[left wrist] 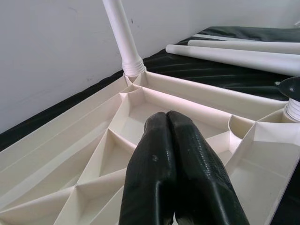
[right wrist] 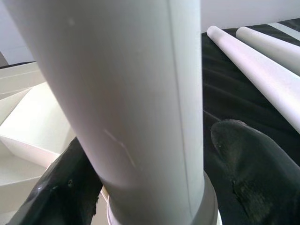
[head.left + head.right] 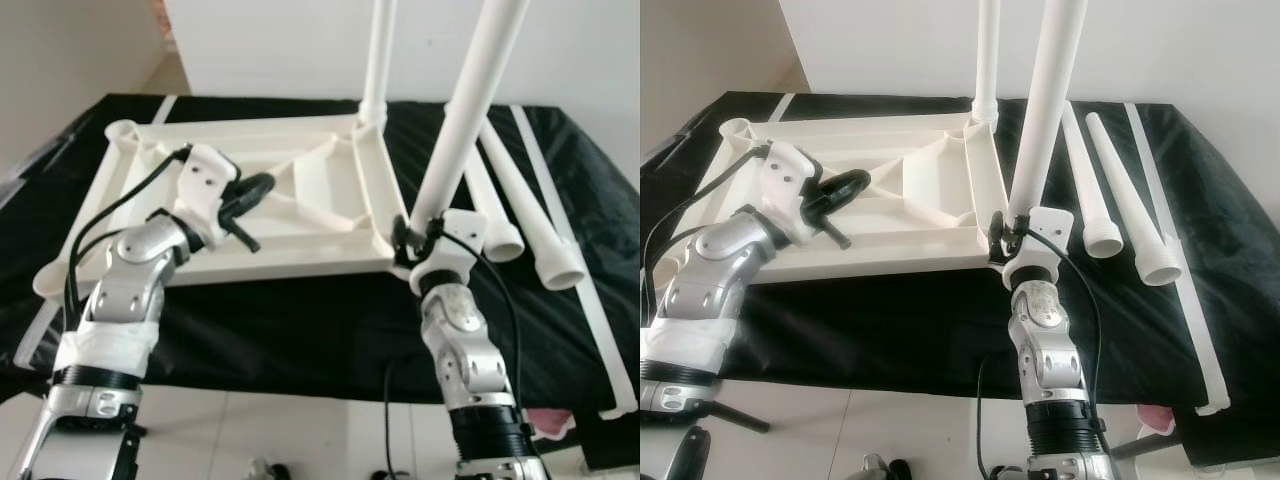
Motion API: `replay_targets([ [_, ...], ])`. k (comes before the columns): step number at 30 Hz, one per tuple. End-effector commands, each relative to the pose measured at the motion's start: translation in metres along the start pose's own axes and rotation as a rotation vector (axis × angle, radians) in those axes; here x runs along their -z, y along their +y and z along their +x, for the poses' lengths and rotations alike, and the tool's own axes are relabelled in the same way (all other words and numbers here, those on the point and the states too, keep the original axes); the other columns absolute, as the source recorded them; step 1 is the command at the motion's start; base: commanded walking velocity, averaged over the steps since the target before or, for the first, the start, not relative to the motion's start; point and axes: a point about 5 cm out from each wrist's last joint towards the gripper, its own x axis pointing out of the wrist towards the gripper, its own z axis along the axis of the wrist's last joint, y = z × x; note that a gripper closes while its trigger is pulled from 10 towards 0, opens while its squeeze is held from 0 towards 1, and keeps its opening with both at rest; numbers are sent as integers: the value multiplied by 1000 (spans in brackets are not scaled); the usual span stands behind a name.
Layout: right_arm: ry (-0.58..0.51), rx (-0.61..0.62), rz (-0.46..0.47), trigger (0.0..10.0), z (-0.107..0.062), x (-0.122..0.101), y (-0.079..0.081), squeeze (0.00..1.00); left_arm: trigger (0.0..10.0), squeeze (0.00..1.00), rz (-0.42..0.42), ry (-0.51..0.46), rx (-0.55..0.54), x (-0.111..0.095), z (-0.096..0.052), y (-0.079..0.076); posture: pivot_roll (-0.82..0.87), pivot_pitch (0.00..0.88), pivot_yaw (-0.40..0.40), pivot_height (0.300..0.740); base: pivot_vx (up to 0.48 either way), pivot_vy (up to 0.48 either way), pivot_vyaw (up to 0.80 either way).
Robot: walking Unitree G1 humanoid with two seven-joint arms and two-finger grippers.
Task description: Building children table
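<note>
Right gripper (image 3: pixel 1012 243) open around leg (image 3: pixel 1045 110) at tabletop (image 3: pixel 880 250) corner, frame centre; socket seating unclear. Tilt risks cross-threading. Left gripper (image 1: pixel 176 164) closed, empty.

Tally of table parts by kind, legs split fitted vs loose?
Tabletop, upside down: 1
Fitted legs: 2, the far leg and the near leg in the open right gripper
Loose legs: 2, one beside the other
Total: 5
</note>
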Motion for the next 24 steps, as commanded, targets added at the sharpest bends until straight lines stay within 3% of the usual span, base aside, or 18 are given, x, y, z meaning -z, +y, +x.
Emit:
replay_targets([
  [1, 2, -6, 11, 10000, 0, 2, 1, 0, 745, 0, 16, 18, -1, 1, 0, 2, -69, 138, 56, 740, 0, 0, 0],
  [2, 2, -6, 11, 10000, 0, 2, 1, 0, 745, 0, 16, 18, -1, 1, 0, 2, -69, 138, 56, 740, 0, 0, 0],
  [3, -1, -11, 10, 10000, 0, 1, 1, 0, 10000, 0, 19, 22, -1, 1, 0, 3, -69, 138, 56, 740, 0, 0, 0],
  [14, -2, -38, 7, 10000, 1, 0, 2, 0, 10000, 0, 81, 55, -13, 4, 0, 5, -64, 144, 54, 740, 0, 0, 0],
  [15, 0, -44, 7, 10000, 1, 0, 2, 0, 4078, 0, 78, 54, -15, 5, 0, 6, -64, 144, 55, 740, 0, 0, 0],
  [16, 1, -48, 6, 10000, 1, 0, 2, 0, 0, 0, 72, 52, -11, 5, 0, 5, -65, 145, 55, 740, 0, 0, 0],
  [22, -1, -57, 4, 10000, 2, 0, 2, 0, 0, 0, 47, 27, -22, 1, 0, 8, -67, 148, 58, 740, 0, 0, 0],
  [23, -2, -57, 5, 10000, 2, 0, 2, 0, 10000, 0, 58, 42, -24, 2, 1, 8, -67, 150, 58, 740, 0, 0, 0],
  [24, -2, -58, 6, 10000, 2, 0, 2, 0, 10000, 0, 60, 44, -24, 3, 1, 8, -68, 151, 58, 740, 0, 0, 0],
])
